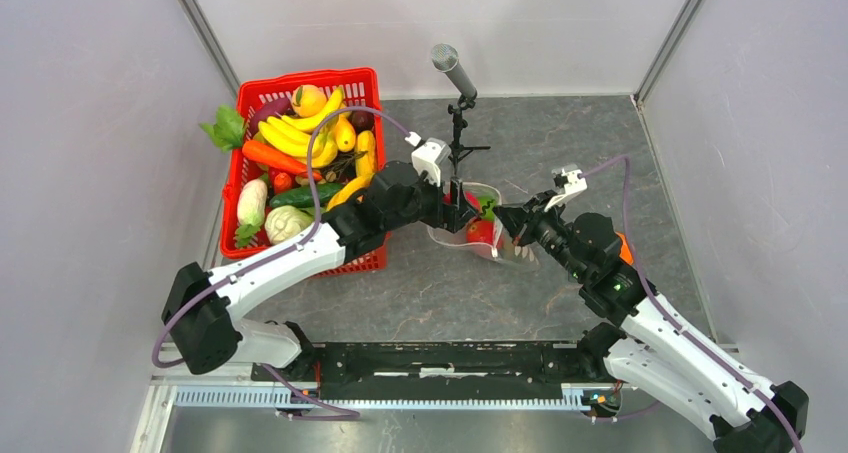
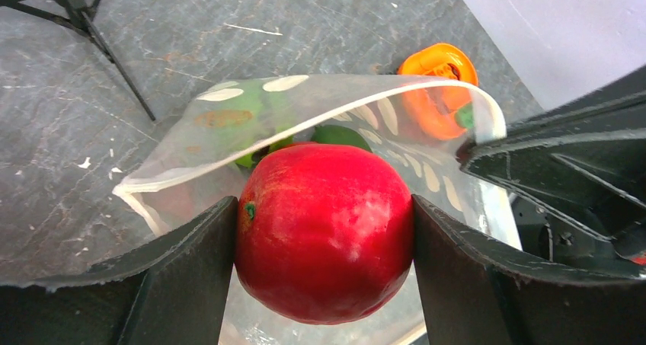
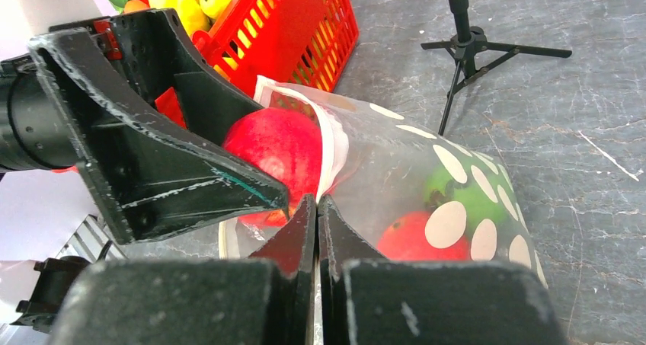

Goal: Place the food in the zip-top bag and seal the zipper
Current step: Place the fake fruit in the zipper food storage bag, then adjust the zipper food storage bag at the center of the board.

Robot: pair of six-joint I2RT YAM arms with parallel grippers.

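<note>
The clear dotted zip-top bag (image 1: 497,245) lies mid-table with its mouth held open. My left gripper (image 2: 324,238) is shut on a red round toy fruit (image 2: 324,231) and holds it in the bag's mouth; it also shows in the right wrist view (image 3: 278,151). The white zipper strip (image 2: 426,90) arches above the fruit. My right gripper (image 3: 316,200) is shut on the bag's mouth edge beside the left gripper's finger (image 3: 190,177). Inside the bag (image 3: 396,170) lie a green piece (image 3: 472,200) and a red piece (image 3: 404,238).
A red lattice basket (image 1: 370,83) at the back left holds bananas, a carrot and several other toy foods. A microphone on a black tripod (image 1: 458,83) stands just behind the bag; its legs show in the right wrist view (image 3: 472,48). Grey walls close in both sides.
</note>
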